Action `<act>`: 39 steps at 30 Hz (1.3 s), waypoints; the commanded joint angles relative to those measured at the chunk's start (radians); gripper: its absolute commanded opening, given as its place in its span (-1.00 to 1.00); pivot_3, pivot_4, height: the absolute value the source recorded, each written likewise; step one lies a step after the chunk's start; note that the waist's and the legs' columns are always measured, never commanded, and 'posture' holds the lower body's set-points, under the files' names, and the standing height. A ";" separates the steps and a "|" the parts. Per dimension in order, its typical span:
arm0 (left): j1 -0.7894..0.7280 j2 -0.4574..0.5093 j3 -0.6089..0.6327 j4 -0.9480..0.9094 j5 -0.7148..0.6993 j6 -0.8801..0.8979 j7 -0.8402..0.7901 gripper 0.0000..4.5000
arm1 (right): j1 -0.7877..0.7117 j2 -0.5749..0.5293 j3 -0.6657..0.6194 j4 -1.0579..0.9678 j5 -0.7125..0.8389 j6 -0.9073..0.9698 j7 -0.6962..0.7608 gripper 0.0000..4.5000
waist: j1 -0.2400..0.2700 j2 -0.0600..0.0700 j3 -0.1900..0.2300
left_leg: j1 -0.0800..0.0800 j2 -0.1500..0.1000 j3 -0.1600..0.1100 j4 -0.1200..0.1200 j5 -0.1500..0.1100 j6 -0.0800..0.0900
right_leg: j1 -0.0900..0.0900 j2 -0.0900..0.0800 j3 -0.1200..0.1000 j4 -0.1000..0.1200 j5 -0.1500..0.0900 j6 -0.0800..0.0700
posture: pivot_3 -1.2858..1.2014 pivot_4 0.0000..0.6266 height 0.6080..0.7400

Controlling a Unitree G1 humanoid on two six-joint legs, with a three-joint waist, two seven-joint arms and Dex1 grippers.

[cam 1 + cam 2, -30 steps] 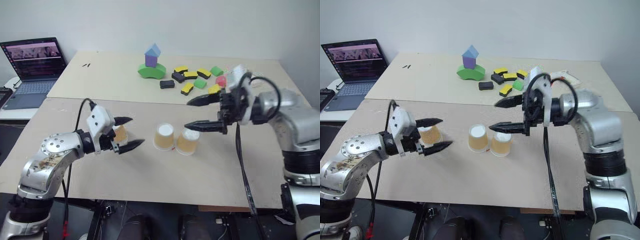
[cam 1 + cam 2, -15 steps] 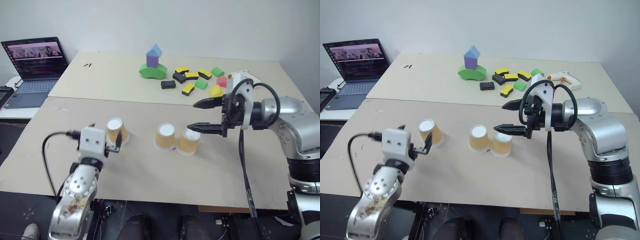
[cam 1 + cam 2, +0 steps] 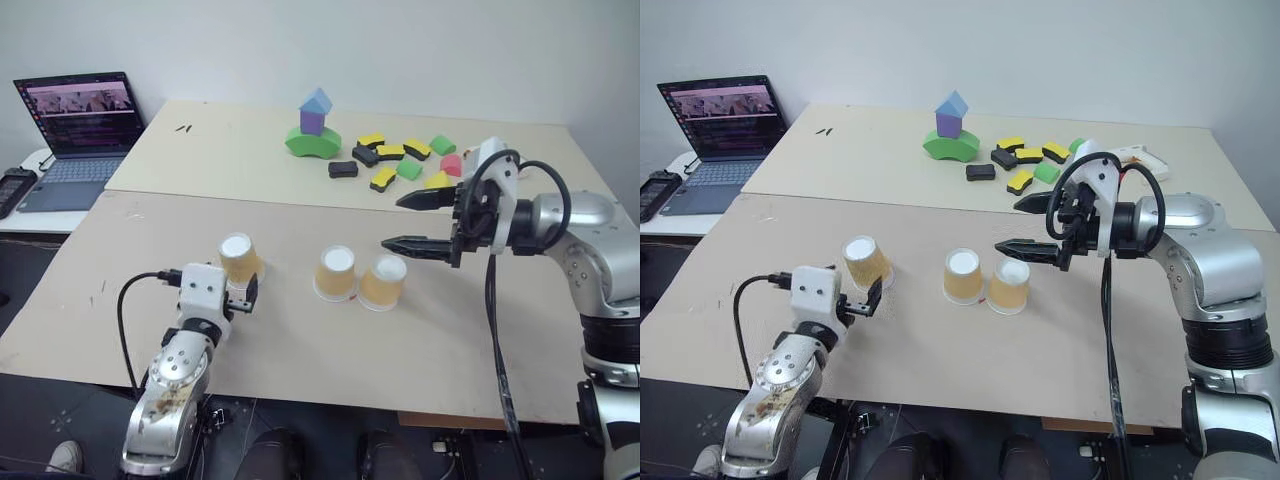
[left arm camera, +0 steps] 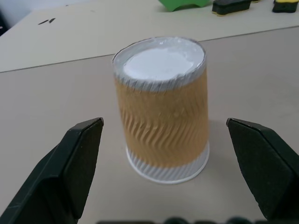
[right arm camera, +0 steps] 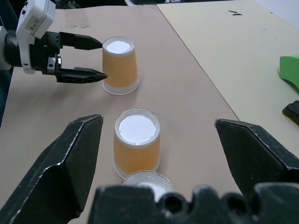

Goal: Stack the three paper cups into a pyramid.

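Three tan-orange ribbed paper cups, all upside down, white bases up: two touching side by side mid-table (image 3: 337, 273) (image 3: 383, 282), the third (image 3: 239, 259) alone, well apart to their left.

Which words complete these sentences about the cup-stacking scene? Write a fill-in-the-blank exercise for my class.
1. All three paper cups stand ____ side up.
2. The left gripper has its fingers open around the ____ cup.
3. The other two cups stand side by side and ____.
4. The right gripper hovers ____ above them.

Missing words: base; lone; touching; open
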 commanded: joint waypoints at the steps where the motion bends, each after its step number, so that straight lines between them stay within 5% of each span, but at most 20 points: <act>1: -0.058 0.021 0.029 0.024 -0.003 -0.050 -0.026 1.00 | 0.003 -0.017 -0.051 -0.034 0.028 -0.010 -0.015 0.98 | -0.001 0.000 0.000 | 0.000 0.000 0.000 0.000 0.000 0.000 | 0.000 0.000 -0.001 0.000 0.000 0.000 | 0.03 -0.52 1.00; 18: -0.195 0.019 0.104 0.170 -0.063 -0.055 -0.069 1.00 | 0.024 -0.041 -0.068 -0.051 0.040 -0.008 -0.063 0.98 | -0.001 0.000 0.000 | 0.000 0.000 0.001 0.000 0.000 0.000 | 0.000 0.003 -0.003 0.001 0.000 0.000 | 0.03 -0.52 1.00; 21: -0.199 0.020 0.102 0.171 -0.065 -0.057 -0.073 0.73 | 0.026 -0.043 -0.067 -0.050 0.043 -0.009 -0.069 1.00 | -0.001 0.000 0.000 | 0.000 0.000 0.001 0.000 0.000 0.000 | 0.000 0.003 -0.003 0.001 0.000 0.001 | 0.03 -0.52 1.00; 25: -0.205 0.018 0.103 0.176 -0.075 -0.045 -0.072 0.11 | 0.030 -0.046 -0.067 -0.050 0.047 -0.009 -0.073 1.00 | -0.001 0.000 0.000 | 0.000 0.000 0.001 0.000 0.000 0.000 | 0.000 0.004 -0.003 0.001 0.000 0.001 | 0.03 -0.52 1.00; 33: -0.331 0.030 0.109 0.255 -0.100 -0.083 -0.101 0.11 | 0.030 -0.046 -0.077 -0.037 0.042 -0.017 -0.090 1.00 | 0.001 0.000 0.000 | 0.000 0.000 0.001 0.001 0.000 0.000 | 0.001 0.008 -0.002 0.001 0.000 0.001 | 0.03 -0.52 1.00; 39: -0.618 0.109 0.080 0.448 -0.217 -0.148 -0.398 0.11 | 0.040 -0.040 -0.082 -0.028 0.035 -0.022 -0.124 1.00 | 0.002 -0.001 0.000 | -0.003 0.000 0.001 0.006 0.000 0.000 | 0.000 0.010 -0.004 0.001 0.001 0.001 | 0.03 -0.52 1.00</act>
